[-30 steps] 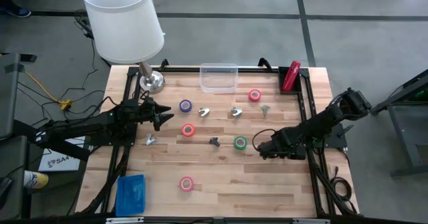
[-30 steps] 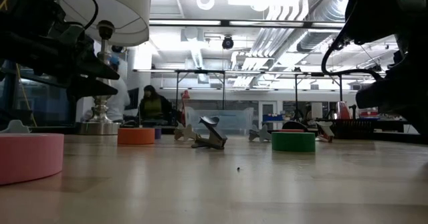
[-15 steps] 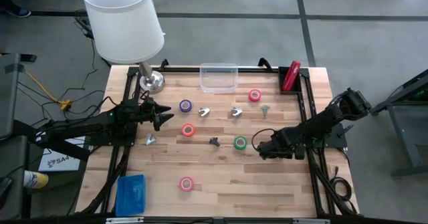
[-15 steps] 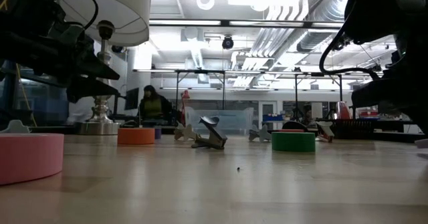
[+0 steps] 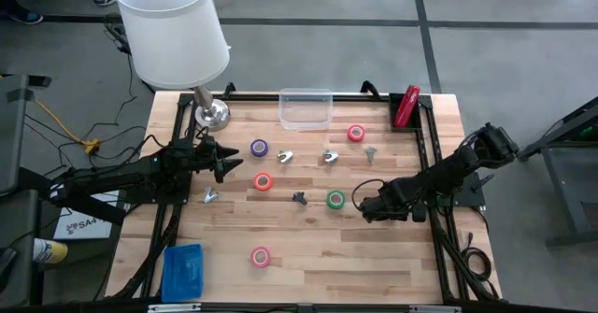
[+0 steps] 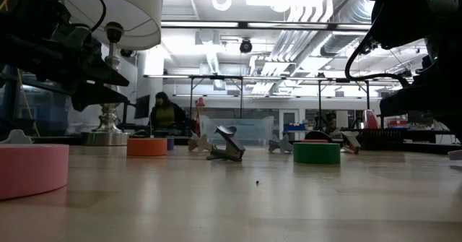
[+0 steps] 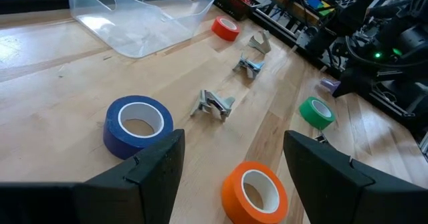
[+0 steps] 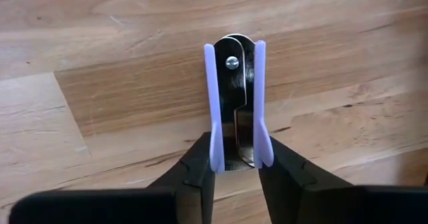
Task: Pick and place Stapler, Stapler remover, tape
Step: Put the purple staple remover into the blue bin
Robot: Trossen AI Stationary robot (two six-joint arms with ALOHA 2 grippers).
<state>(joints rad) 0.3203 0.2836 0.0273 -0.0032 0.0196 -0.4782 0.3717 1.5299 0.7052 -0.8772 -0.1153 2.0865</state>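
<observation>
Staple remover [image 8: 233, 103], lilac-handled, lies on the worktop [image 5: 374, 257] near its right edge, pinched between the right gripper's [image 8: 233, 167] closed fingers. Left gripper [image 7: 231, 164] hovers beside the purple tape [image 5: 259, 148], fingers spread, holding nothing.

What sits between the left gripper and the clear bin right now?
In the high view, the purple tape roll lies between the left gripper and the clear bin; past it is bare wood. The left wrist view shows the same roll.
</observation>
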